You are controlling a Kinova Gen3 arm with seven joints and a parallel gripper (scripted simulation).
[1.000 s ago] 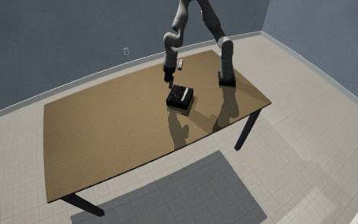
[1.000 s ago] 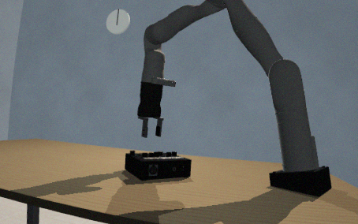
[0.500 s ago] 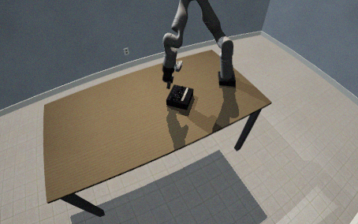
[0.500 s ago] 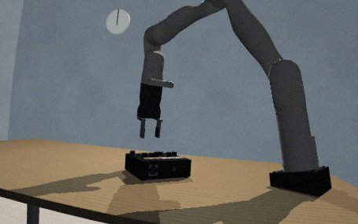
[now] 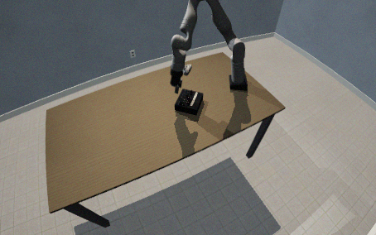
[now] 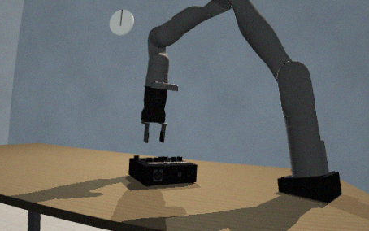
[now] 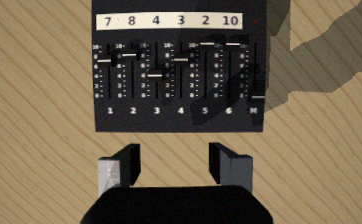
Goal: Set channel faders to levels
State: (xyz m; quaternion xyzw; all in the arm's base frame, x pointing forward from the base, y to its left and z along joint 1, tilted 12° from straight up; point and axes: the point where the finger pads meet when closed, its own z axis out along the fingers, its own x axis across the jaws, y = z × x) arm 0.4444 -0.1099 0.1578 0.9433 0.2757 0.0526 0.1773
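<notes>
1. Right now the gripper (image 7: 174, 162) hangs above the lighting desk (image 7: 179, 117), jaws only partly open and nothing between them; in the exterior view it sits well above the desk's top.
2. That desk stands flat on the table (image 5: 103, 165), just beside the arm's base (image 5: 238, 86), near the middle of the top view.
3. Tape (image 7: 169, 21) across the upper part of the wrist view reads 7, 8, 4, 3, 2, 10.
4. Progress, as I judge it: fader 1 (image 7: 103, 60) sits about 7, fader 2 (image 7: 129, 54) about 8, fader 3 (image 7: 154, 75) about 4, fader 6 (image 7: 232, 44) up at 10. Those four look done.
5. Left to do: fader 4 (image 7: 180, 59) stands near 7 and wants 3; fader 5 (image 7: 207, 44) stands at the top and wants 2. Both need pulling down.
6. Master fader (image 7: 258, 96), at the desk's right edge, rests at the bottom of its track; whether that is its starting level I cannot tell.
7. Count: six channel faders, one master, one tape strip, one desk, one arm, two fingers.
</notes>
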